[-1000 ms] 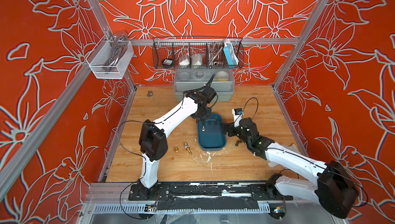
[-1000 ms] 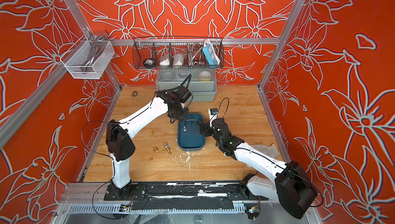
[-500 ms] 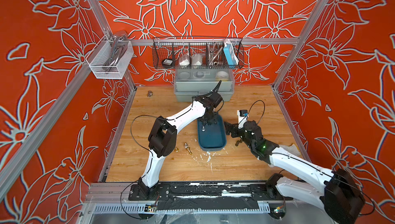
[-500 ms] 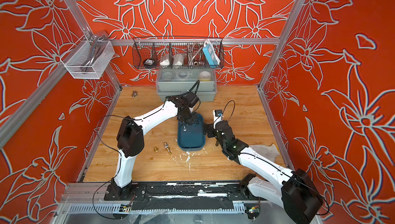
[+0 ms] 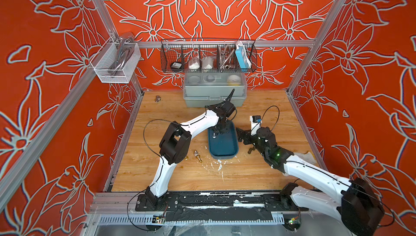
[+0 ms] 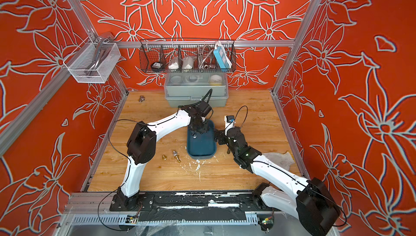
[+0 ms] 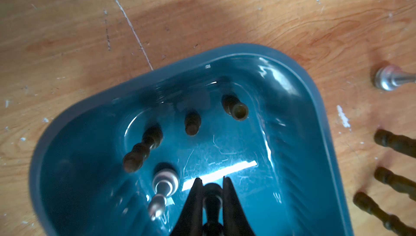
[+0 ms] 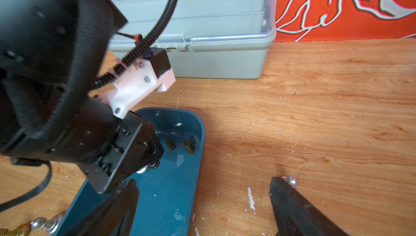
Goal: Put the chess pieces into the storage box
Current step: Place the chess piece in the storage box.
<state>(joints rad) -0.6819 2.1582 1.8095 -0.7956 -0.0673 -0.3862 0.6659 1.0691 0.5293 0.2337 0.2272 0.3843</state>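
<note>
Orange flowered walls all round, wooden table (image 5: 191, 178) underneath, and mid-table sits the storage box (image 5: 225, 148): shallow, teal, lidless, rounded corners. Inside it, three dark chess pieces (image 7: 192, 123) and a silver piece (image 7: 165, 179). Left pincer (image 7: 212, 178) is down in there, clenched on a dark pawn (image 7: 212, 198). A second ago it hung at the box's rear-left rim; now it's further in, elbow swung closer. Right pincer (image 5: 240, 136) gapes wide just beside the box. Out on the wood: loose silver piece (image 5: 196, 152), gold piece (image 5: 199, 159), dark ones (image 7: 394, 142).
</note>
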